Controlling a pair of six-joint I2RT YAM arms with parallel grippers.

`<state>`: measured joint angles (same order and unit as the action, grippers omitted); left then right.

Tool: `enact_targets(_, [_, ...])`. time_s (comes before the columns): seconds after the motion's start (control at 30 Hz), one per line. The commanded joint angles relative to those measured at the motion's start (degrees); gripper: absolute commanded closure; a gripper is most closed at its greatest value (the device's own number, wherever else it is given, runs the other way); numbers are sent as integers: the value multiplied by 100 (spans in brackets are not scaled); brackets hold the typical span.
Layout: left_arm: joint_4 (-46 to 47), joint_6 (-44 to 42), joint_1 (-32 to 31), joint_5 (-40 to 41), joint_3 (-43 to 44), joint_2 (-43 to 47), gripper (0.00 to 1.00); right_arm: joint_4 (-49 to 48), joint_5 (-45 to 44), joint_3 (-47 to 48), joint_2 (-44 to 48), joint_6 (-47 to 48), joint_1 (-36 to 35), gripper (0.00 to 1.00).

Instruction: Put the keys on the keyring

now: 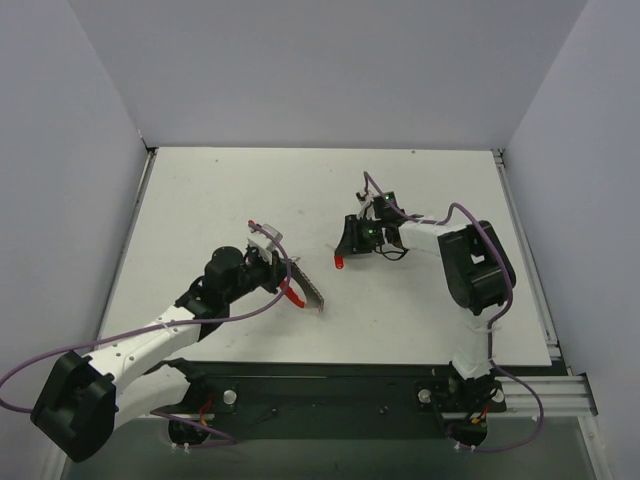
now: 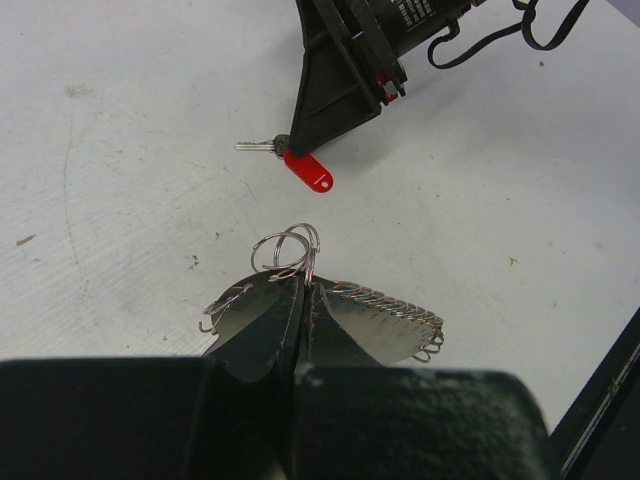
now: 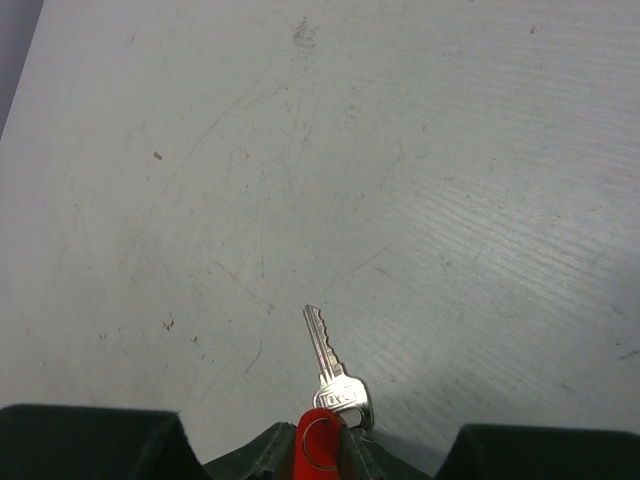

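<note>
The key is silver with a red plastic tag point(image 3: 318, 445), and its toothed shaft point(image 3: 320, 340) points away from my right wrist camera. My right gripper point(image 3: 320, 455) is part open around the red tag. In the top view that gripper point(image 1: 346, 250) sits mid-table with the red tag point(image 1: 340, 261) at its tip. The keyring point(image 2: 288, 248), made of thin silver wire loops, sticks out from the tips of my left gripper point(image 2: 303, 285), which is shut on it. The key point(image 2: 256, 146) and tag point(image 2: 312, 173) lie a short way beyond the ring, apart from it. Grey plates edged with coiled wire point(image 2: 385, 320) flank the left fingers.
The white table point(image 1: 220, 200) is walled at the back and on both sides. A black rail point(image 1: 330, 385) with the arm bases runs along the near edge. The table's edge point(image 2: 600, 395) shows at the lower right of the left wrist view.
</note>
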<state>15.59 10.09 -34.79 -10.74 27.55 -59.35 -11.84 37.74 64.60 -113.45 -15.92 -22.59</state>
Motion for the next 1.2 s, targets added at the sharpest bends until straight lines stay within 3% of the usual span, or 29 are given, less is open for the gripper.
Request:
enact_targets(0.0, [277, 20, 24, -7, -4, 161, 100, 559, -477, -26, 244, 265, -53, 75])
enact_targets(0.37, [286, 20, 24, -33, 13, 161, 100, 937, -907, 97, 235, 336, -158, 71])
enact_targets(0.7, [286, 11, 24, -51, 31, 152, 100, 1166, -1506, 185, 236, 239, -158, 82])
enact_targets(0.87, [278, 2, 24, -51, 40, 170, 100, 1166, -1427, 220, 253, 107, -123, 96])
enact_targets(1.17, [277, 11, 24, -42, 14, 187, 100, 1096, -935, 237, 552, -51, -105, 100])
